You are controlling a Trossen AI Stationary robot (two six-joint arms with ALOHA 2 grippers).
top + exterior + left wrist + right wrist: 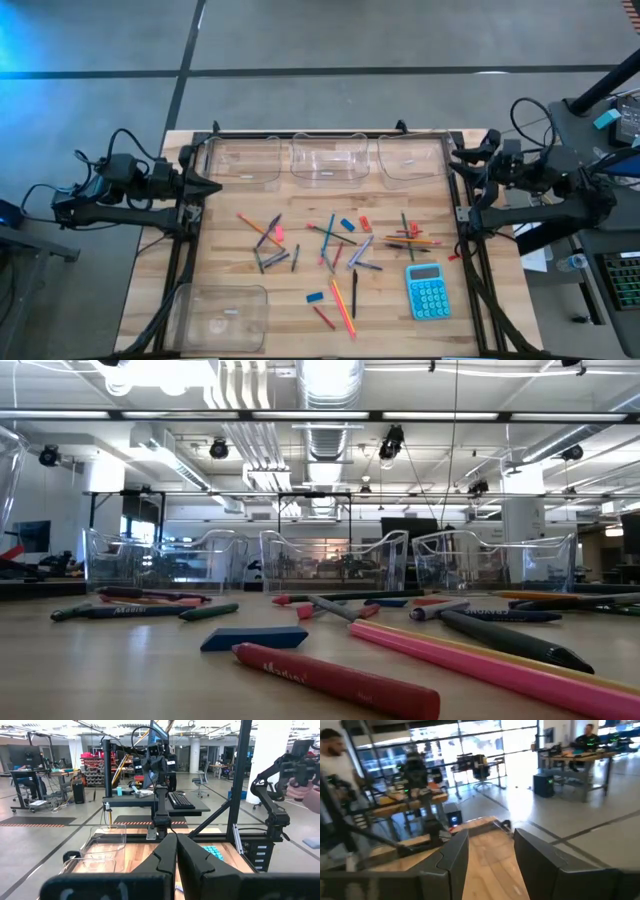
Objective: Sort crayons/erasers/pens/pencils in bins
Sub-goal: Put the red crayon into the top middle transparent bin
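Observation:
Pencils [343,305], pens [354,293], crayons [270,258] and erasers [315,296] lie scattered flat on the middle of the wooden table. In the low view a red crayon [335,680] and a blue eraser [255,638] lie nearest. Three clear bins [325,158] stand along the far edge, and one more bin [222,315] sits at the near left corner. My left gripper [213,187] hovers shut at the table's left edge, its fingers together [176,836]. My right gripper [460,172] hovers open at the right edge, with nothing between its fingers [490,832].
A teal calculator [428,291] lies near the table's right edge. A black frame [190,215] runs along the table's left, right and far sides. A person [332,750] stands in the room beyond the table. Bare wood lies between the near-left bin and the sticks.

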